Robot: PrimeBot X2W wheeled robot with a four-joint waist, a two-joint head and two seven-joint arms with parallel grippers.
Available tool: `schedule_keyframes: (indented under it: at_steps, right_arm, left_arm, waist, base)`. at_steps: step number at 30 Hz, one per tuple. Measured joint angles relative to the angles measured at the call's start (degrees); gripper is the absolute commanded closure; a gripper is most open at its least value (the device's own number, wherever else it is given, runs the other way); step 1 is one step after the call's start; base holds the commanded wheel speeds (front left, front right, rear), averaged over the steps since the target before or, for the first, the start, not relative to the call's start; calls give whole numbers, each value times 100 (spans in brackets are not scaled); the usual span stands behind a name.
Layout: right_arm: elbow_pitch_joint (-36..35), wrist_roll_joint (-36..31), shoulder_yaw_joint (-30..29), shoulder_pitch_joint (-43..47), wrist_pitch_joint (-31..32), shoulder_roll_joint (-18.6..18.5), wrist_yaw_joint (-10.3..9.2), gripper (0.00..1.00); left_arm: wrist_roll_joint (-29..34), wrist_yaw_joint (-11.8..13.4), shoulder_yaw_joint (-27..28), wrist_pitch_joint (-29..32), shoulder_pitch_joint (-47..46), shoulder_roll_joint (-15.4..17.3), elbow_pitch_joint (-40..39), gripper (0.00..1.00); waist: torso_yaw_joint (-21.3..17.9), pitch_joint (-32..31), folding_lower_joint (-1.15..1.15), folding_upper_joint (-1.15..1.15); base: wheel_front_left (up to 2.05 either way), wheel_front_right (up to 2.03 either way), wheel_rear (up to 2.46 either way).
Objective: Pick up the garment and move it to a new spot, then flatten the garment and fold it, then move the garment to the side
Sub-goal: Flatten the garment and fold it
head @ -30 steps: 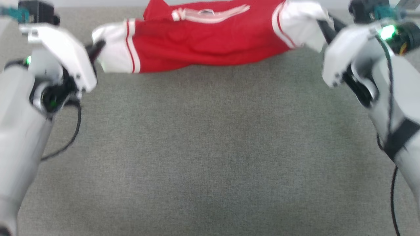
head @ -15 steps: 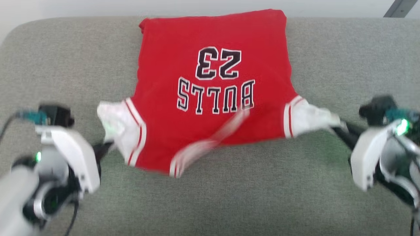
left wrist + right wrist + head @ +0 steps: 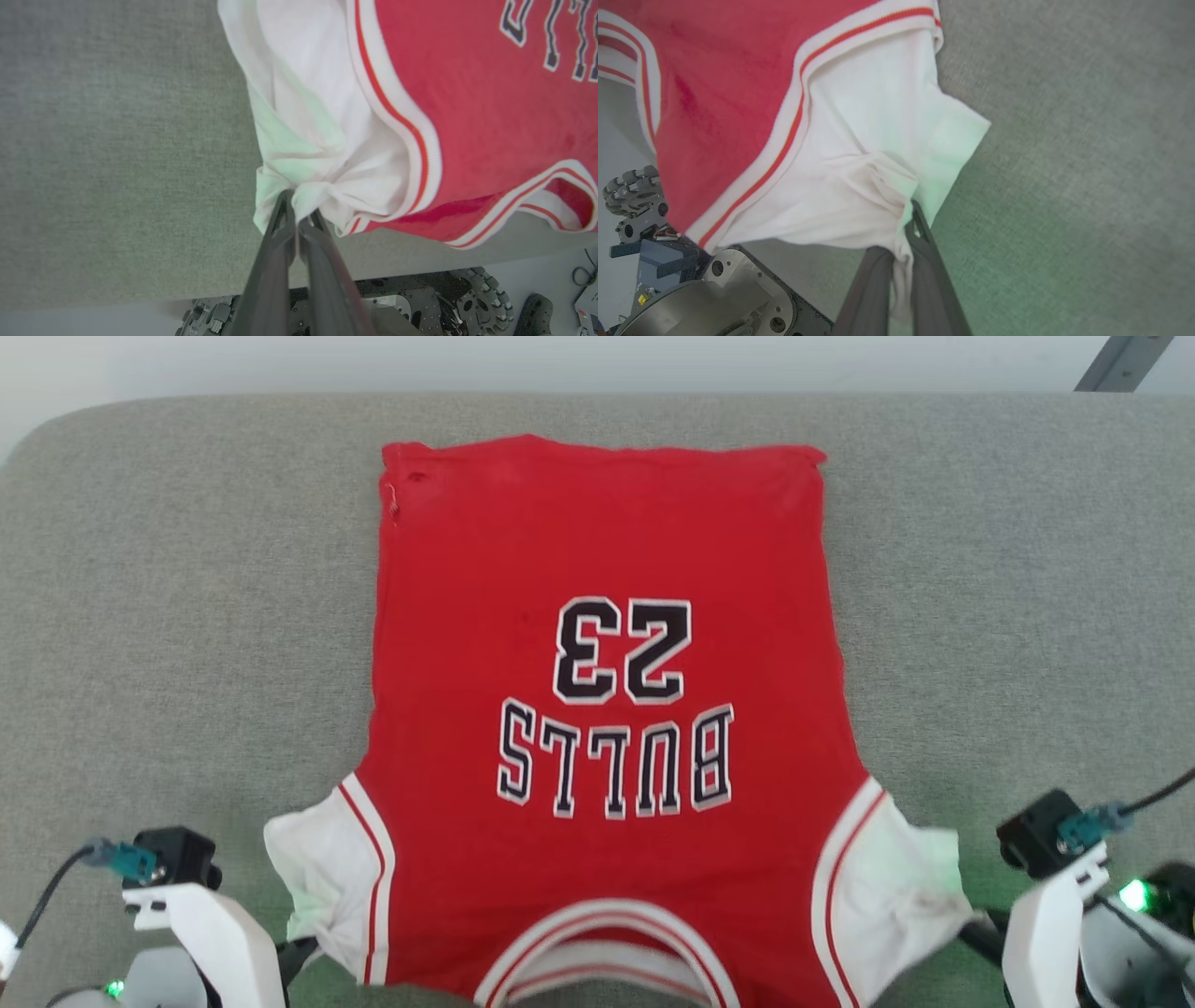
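On the cushion [image 3: 168, 616], the garment [image 3: 597, 644] is pinched at each sleeve by the left gripper [image 3: 296, 215] and right gripper [image 3: 909, 224], both clamped shut; equal outward pull is advised so it's laid wrinkle-free

a: what is the right claw [image 3: 909, 223] doing?
b: its two dark fingers [image 3: 934, 289] are pinched together on a bunch of the white sleeve [image 3: 859, 154]. a strip of cloth hangs down between them.
a: and the rest of the garment [image 3: 728, 88]?
b: red, with white-and-red striped trim beside the sleeve, spread toward the upper left. the sleeve's corner lies on the grey fabric surface [image 3: 1064, 140], tinted green near the claw.
a: anything below?
b: at lower left, past the surface's edge, a rounded metal plate [image 3: 714, 298] and roller wheels [image 3: 630, 191].
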Motion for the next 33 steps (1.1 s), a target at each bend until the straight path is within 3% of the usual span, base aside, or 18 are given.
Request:
schedule_keyframes:
  at_steps: [5, 7, 11, 16, 23, 27, 33]
  right_arm:
    - [-87, 35, -277, 446, 249, 180, 0, 100]
    - [-71, -142, -396, 501, 207, 294, 0, 0]
    - [-182, -358, -668, 550, 379, 485, 0, 0]
    - [-883, -527, -1211, 543, 782, 635, -1, 0]
    - [-1516, -1158, -2165, -322, 1188, 1367, -2, 0]
    - [-1105, -1534, -2331, -1359, 1188, 1697, -1, 0]
    - [416, -1861, -2347, -2887, 1093, 1819, -2, 0]
  left_arm:
    - [-34, 3, -18, -158, 190, -71, 55, 100]
    - [-37, -36, -10, -260, 207, -159, 87, 100]
    - [-36, -147, 57, -494, 203, -302, 140, 100]
    - [99, -323, 51, -706, 94, -421, 148, 100]
    - [224, -449, -25, -791, -135, -641, 203, 100]
    - [360, -583, -122, -780, -392, -831, 267, 100]
    - [479, -799, -269, -744, -789, -1157, 463, 100]
  waist:
    - [28, -17, 0, 0]
    - [42, -8, 0, 0]
    - [83, 51, 0, 0]
    - [169, 183, 0, 0]
    - [345, 454, 0, 0]
    - [503, 653, 0, 0]
    - [841, 932, 0, 0]
  base:
    - [0, 0, 0]
    - [0, 0, 0]
    - [0, 0, 0]
    - [0, 0, 0]
    - [0, 0, 0]
    - [0, 0, 0]
    - [0, 0, 0]
